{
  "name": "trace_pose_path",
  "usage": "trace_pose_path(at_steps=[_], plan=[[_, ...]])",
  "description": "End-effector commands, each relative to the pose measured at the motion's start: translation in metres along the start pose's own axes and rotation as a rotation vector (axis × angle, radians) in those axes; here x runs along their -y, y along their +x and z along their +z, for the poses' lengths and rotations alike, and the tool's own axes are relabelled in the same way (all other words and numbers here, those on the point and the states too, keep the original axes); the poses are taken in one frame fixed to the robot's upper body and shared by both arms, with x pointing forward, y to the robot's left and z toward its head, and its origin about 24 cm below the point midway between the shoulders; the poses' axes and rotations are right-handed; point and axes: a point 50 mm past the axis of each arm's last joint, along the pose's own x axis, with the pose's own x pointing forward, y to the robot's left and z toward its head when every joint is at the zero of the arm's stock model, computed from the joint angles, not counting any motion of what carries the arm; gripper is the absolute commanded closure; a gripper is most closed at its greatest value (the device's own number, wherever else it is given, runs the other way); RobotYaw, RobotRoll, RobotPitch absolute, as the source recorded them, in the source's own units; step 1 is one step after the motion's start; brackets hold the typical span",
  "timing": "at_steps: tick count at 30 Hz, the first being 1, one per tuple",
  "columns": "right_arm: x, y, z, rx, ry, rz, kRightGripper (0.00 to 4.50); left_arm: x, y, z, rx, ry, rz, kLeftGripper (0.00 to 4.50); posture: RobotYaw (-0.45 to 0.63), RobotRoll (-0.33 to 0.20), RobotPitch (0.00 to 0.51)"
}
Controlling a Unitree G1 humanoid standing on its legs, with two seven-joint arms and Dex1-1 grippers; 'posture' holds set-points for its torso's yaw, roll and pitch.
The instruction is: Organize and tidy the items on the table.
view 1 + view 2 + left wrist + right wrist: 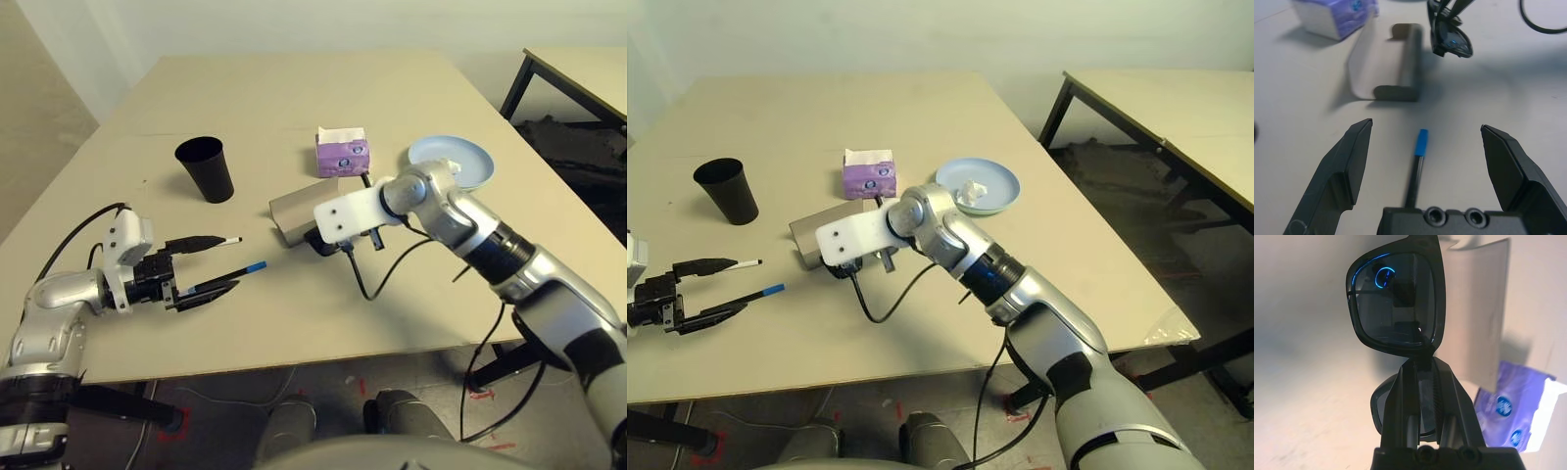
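Beige tabletop [294, 108] carries all items; a second, black-legged table [1156, 98] stands off to the right.

Nearest to me, the left gripper [211, 266] moves low above the table's near left, jaws fully apart. The blue-capped pen [1418, 161] lies between them, its long axis running along the gripper's pointing direction, cap end away from the palm. The white marker [220, 241] lies just beside the upper finger.

Mid-table, the right gripper [1420, 382] is clamped on the black sunglasses [1393, 303], gripping at the bridge, lenses hanging clear of the surface. I judge the coming move as a placement into the grey glasses case [299, 211], which lies open directly beyond the sunglasses, long axis crosswise to the right forearm. The right arm is nearer; its wrist pitches down and leftward.

Farther back: purple tissue box [342, 152], black cup [206, 168], blue plate [980, 186] holding crumpled white paper [972, 191].
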Motion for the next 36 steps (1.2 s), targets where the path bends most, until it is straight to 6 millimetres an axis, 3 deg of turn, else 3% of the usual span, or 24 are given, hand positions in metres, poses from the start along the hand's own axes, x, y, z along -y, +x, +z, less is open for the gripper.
trace_pose_path(at_steps=[1, 18, 28, 36], plan=[[0.015, 0.001, -0.001, -0.002, -0.005, -0.051, 4.40, -0.002, -0.001, 0.001, 0.006, -0.018, 0.041, 0.00, 0.11, 0.000, 0.026], [0.042, 0.037, 0.007, -0.022, 0.012, -0.171, 4.40, -0.003, -0.005, 0.002, 0.014, -0.025, 0.073, 0.00, 0.13, 0.000, 0.035], [0.036, 0.042, -0.007, -0.065, 0.041, -0.175, 4.40, -0.001, -0.008, 0.001, 0.015, -0.025, 0.087, 0.00, 0.14, 0.000, 0.035], [0.028, 0.049, -0.007, -0.055, 0.066, -0.148, 4.40, -0.001, -0.008, 0.002, 0.018, -0.024, 0.088, 0.00, 0.15, 0.000, 0.034]])
